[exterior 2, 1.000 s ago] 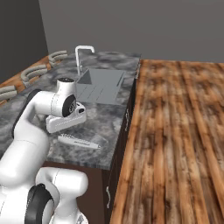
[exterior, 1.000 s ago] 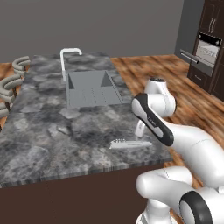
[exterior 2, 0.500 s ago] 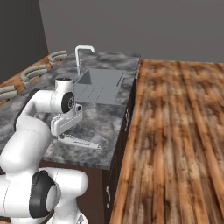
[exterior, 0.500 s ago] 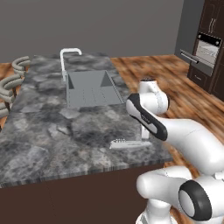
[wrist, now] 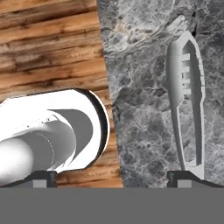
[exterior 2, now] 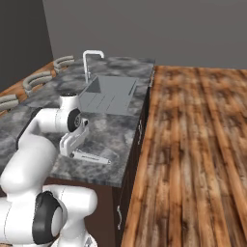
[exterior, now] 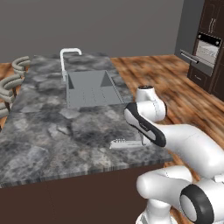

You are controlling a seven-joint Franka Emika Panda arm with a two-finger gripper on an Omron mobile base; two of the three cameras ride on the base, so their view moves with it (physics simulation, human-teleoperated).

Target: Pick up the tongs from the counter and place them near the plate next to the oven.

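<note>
Tongs (wrist: 186,103) lie flat on the counter (exterior: 52,131) nr its front edge. Gripper (wrist: 113,176) hangs just over them w/ fingers spread, empty (one fingertip by the handle end). Shift sideways to straddle both arms, then descend.

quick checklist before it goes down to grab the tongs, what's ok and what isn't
1. Tongs lie flat on the counter, near its front edge: ok.
2. Nothing lies against the tongs; bare stone all round them in the hand view: ok.
3. Gripper open: ok, its tips stand wide apart at the bottom of the hand view.
4. Gripper centred over the tongs: not ok; they run up from one fingertip, not midway between the two.
5. Gripper clear of the counter edge: cannot tell; wood floor shows under half the hand view.
6. Sink well away from the tongs: ok.
</note>
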